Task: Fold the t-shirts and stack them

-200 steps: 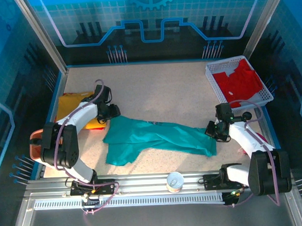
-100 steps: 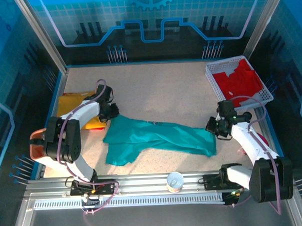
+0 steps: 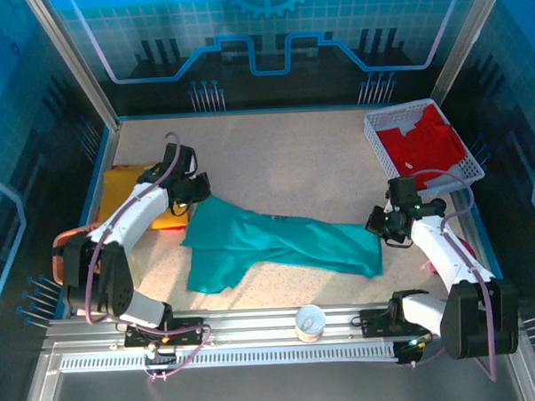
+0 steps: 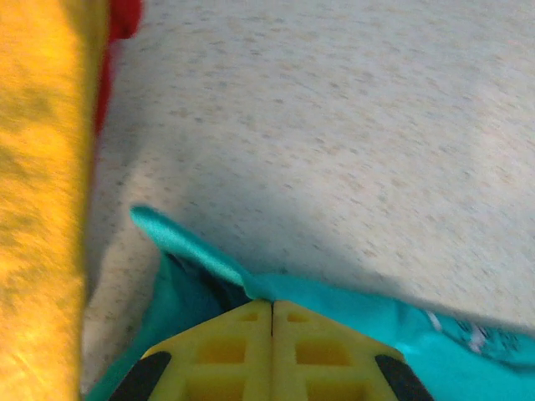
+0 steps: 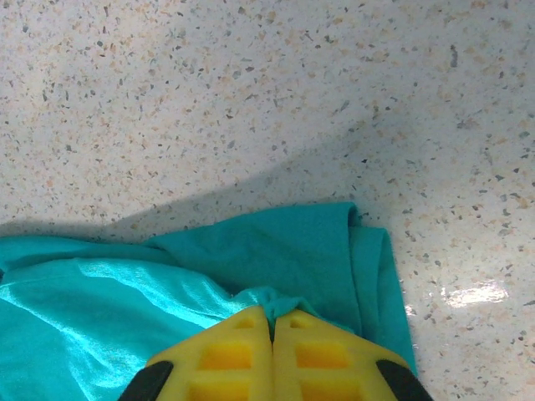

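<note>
The teal-green t-shirt (image 3: pixel 278 244) lies rumpled across the middle of the table. My left gripper (image 3: pixel 199 196) is shut on its far-left edge; in the left wrist view the yellow fingertips (image 4: pixel 272 302) pinch a raised teal fold (image 4: pixel 201 255). My right gripper (image 3: pixel 378 227) is shut on the shirt's right end, and a small teal bunch (image 5: pixel 276 251) sits between its fingertips (image 5: pixel 272 317). The mustard-yellow t-shirt (image 3: pixel 125 184) lies folded at the left, with red cloth (image 4: pixel 125 17) showing under its edge. A red t-shirt (image 3: pixel 425 145) fills the white mesh basket.
The white mesh basket (image 3: pixel 379 151) stands at the back right corner. A small white cup (image 3: pixel 309 322) sits on the front rail between the arm bases. Blue enclosure walls ring the table. Bare speckled tabletop (image 3: pixel 283 155) lies behind the teal shirt.
My left gripper has shut on the teal shirt's left edge and shifted slightly left and back. The right gripper stayed shut on the right end, creeping a little back.
</note>
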